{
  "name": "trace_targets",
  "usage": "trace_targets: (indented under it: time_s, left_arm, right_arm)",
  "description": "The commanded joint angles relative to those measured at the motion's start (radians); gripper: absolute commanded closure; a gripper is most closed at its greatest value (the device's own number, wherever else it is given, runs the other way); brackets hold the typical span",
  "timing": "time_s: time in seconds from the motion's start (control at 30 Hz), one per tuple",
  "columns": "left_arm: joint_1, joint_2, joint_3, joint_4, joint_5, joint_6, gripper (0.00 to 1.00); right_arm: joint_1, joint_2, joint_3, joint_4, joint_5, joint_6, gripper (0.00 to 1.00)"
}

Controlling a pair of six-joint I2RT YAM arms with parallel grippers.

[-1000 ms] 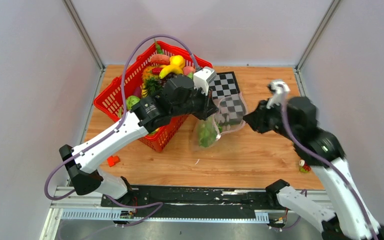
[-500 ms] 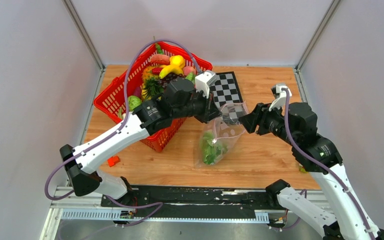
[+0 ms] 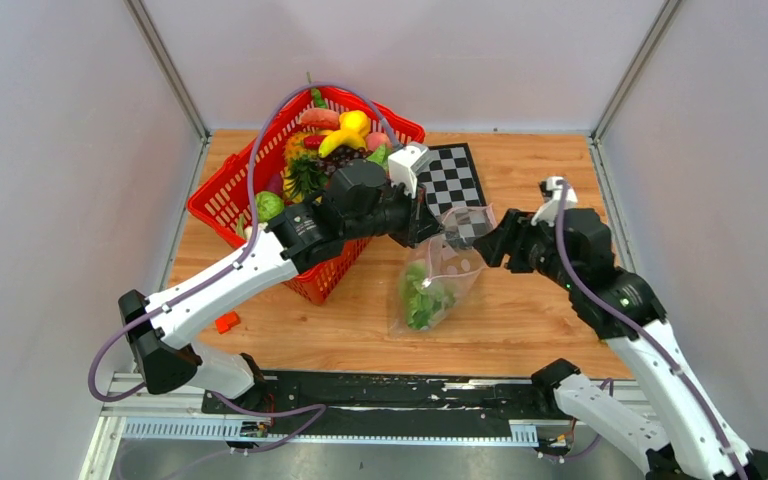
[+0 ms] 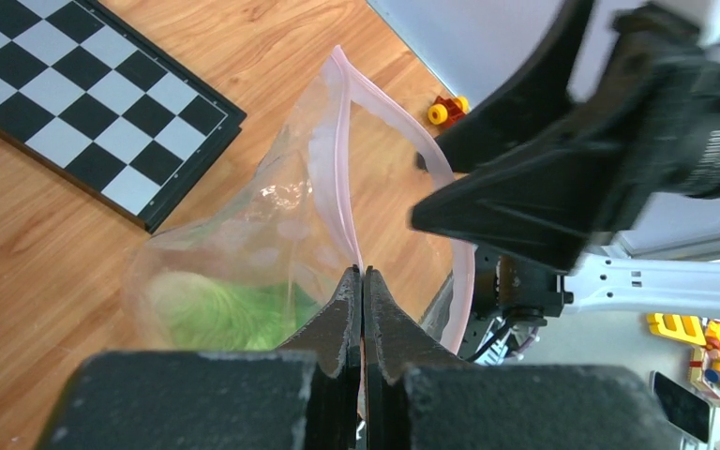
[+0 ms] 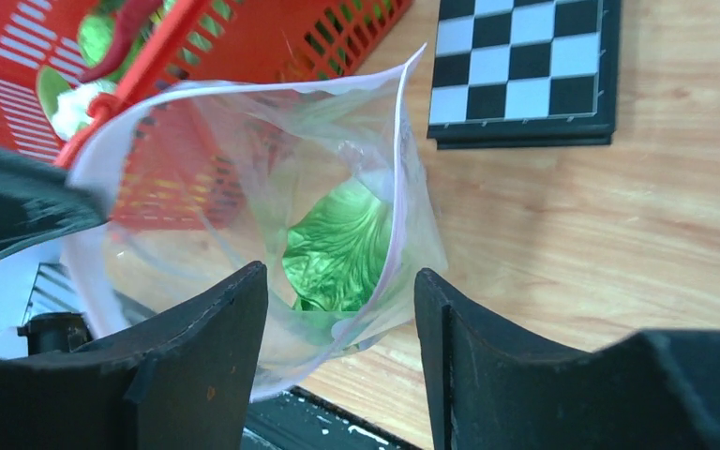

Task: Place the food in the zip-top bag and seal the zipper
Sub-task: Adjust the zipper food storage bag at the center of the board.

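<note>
Left end effector [image 4: 363, 277]: pinching zipper [image 4: 341, 178]; zip-top bag [image 3: 442, 278] hanging below.
Right end effector [image 5: 341, 283]: newly spread; bag mouth just ahead, ungripped.
Implication: lettuce [image 5: 339, 242] inside; filling unfinished, sealing pending.

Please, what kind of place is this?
Probably a robot test cell in a lab, not a kitchen: plain pale panels enclose the wooden table, a checkerboard lies on it, and the red basket holds toy food.

A robotics lab cell: white panel walls [image 3: 50, 150], aluminium rail [image 3: 380, 430], calibration checkerboard [image 3: 455, 170].
</note>
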Motion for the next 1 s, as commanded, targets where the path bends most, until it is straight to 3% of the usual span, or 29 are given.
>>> trace_targets:
  time_s: [0.0, 0.1, 0.27, 0.63, 0.67, 0.9, 0.97]
  left_arm:
    - [-0.004, -0.046, -0.01, 0.052, 0.006, -0.014, 1.0]
    - [-0.004, -0.068, -0.026, 0.049, -0.011, -0.013, 1.0]
    - [-0.004, -0.082, -0.038, 0.049, -0.038, 0.002, 1.0]
    - [-0.004, -0.075, -0.062, 0.16, 0.017, 0.004, 0.98]
    - [-0.003, -0.074, -0.071, 0.159, -0.001, 0.007, 0.94]
    - [0.014, -0.089, -0.127, 0.107, -0.114, 0.003, 0.31]
    - [0.018, -0.102, -0.146, 0.103, -0.144, 0.005, 0.18]
  right_arm:
    - [0.002, 0.076, -0.012, 0.085, -0.059, 0.043, 0.47]
    - [0.002, 0.099, 0.033, 0.005, 0.011, 0.003, 0.65]
    - [0.002, 0.031, 0.025, 0.05, 0.032, -0.03, 0.98]
    - [0.002, -0.059, 0.074, 0.113, -0.024, -0.084, 1.0]
    - [0.002, -0.056, 0.063, 0.112, -0.024, -0.08, 1.0]
    - [0.002, -0.048, -0.035, 0.16, -0.024, -0.026, 1.0]
    - [0.002, -0.039, -0.047, 0.176, -0.031, -0.019, 1.0]
